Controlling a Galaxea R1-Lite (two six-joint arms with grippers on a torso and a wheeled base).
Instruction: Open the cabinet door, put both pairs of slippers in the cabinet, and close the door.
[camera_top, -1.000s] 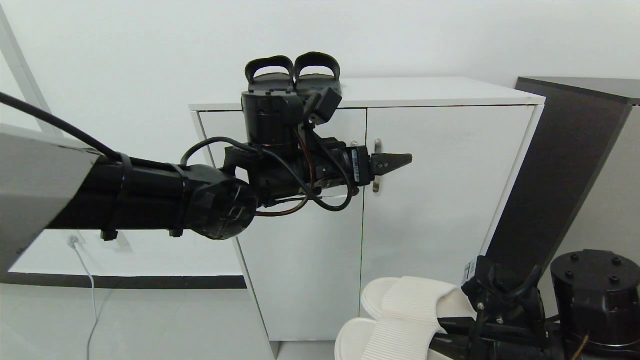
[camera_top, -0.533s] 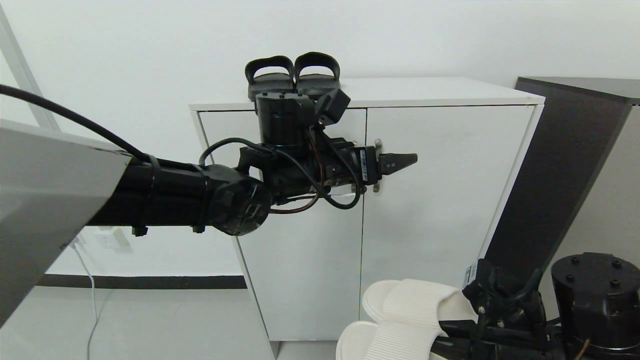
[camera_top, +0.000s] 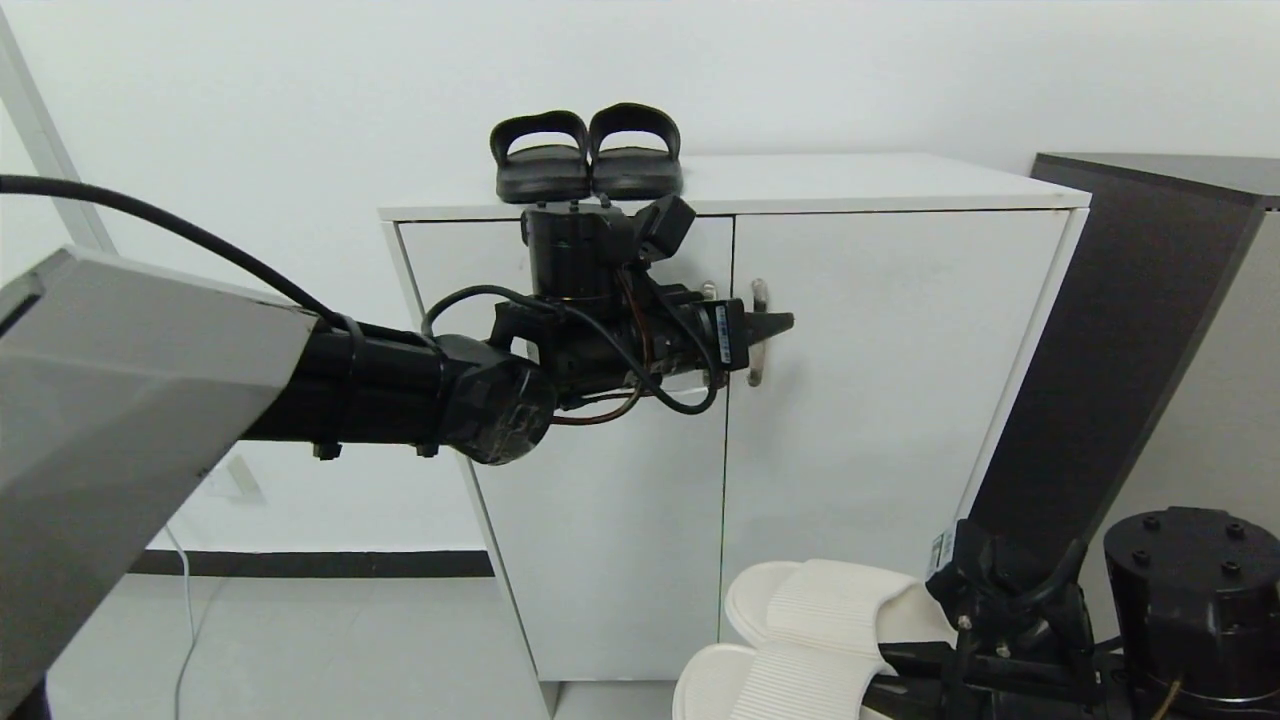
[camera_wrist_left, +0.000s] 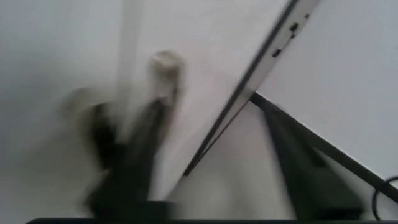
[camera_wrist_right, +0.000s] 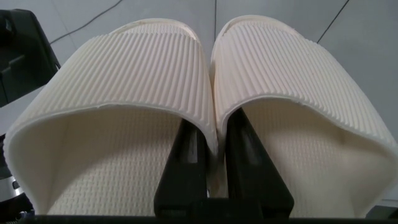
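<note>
A pair of black slippers (camera_top: 588, 150) stands on top of the white cabinet (camera_top: 880, 420), whose two doors are closed. My left gripper (camera_top: 778, 323) hangs in front of the door seam, its tip just across the right door's metal handle (camera_top: 757, 292). In the blurred left wrist view its dark fingers (camera_wrist_left: 146, 140) look apart, open, with the handle (camera_wrist_left: 165, 62) beyond them. Low at the right, a pair of white ribbed slippers (camera_top: 800, 620) is held by my right gripper (camera_wrist_right: 214, 146), one finger inside each slipper (camera_wrist_right: 143, 81), shut on their adjoining walls.
A tall dark panel (camera_top: 1120, 350) leans against the cabinet's right side. The left door's handle (camera_top: 709, 291) sits beside the seam. A white cable (camera_top: 185, 620) hangs down the wall to the floor at the left.
My left arm has dropped lower, uncovering the black slippers, and its gripper tip has drawn back left onto the right door's handle. The right arm with the white slippers has barely moved.
</note>
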